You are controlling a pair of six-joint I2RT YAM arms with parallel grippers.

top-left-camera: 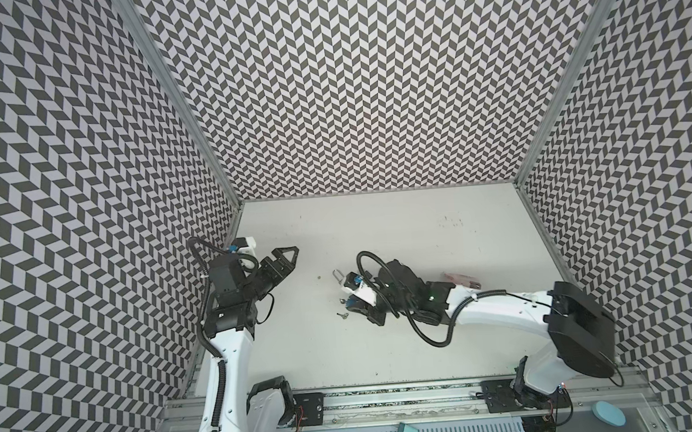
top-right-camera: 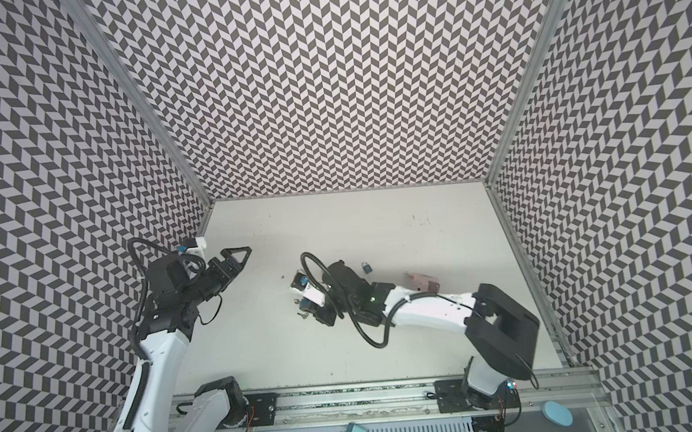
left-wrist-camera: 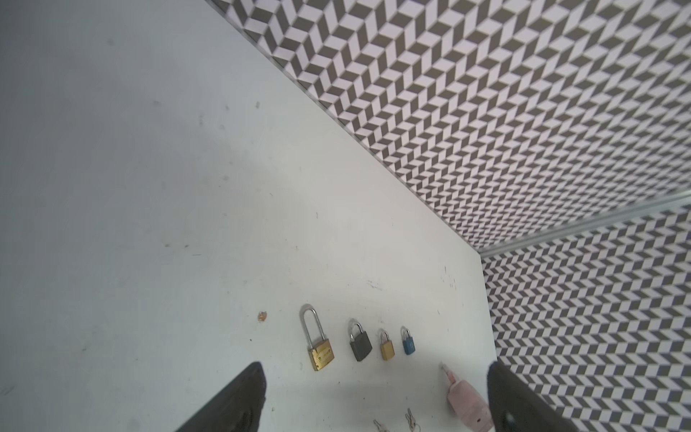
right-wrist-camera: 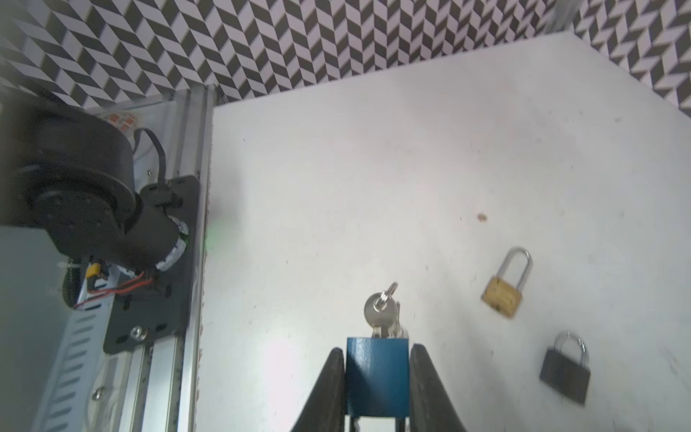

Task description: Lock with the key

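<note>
In the right wrist view my right gripper [right-wrist-camera: 377,349] is shut on a blue padlock [right-wrist-camera: 377,377], one finger on each side of its body. A silver key [right-wrist-camera: 379,310] with a small ring sticks out of the padlock's end face, pointing away from the fingers. In both top views the right gripper [top-left-camera: 352,306] sits low over the middle of the table, and the padlock shows between its fingers. My left gripper [top-left-camera: 291,258] hangs open at the left, apart from everything. Its black fingertips [left-wrist-camera: 254,377] show wide apart in the left wrist view.
A gold long-shackle padlock [right-wrist-camera: 503,295] and a dark grey padlock [right-wrist-camera: 564,374] lie on the table beside the right gripper. The left wrist view shows a row of padlocks [left-wrist-camera: 361,342], a pink object [left-wrist-camera: 467,404] and loose keys [left-wrist-camera: 410,419]. Patterned walls [top-left-camera: 348,100] enclose the table.
</note>
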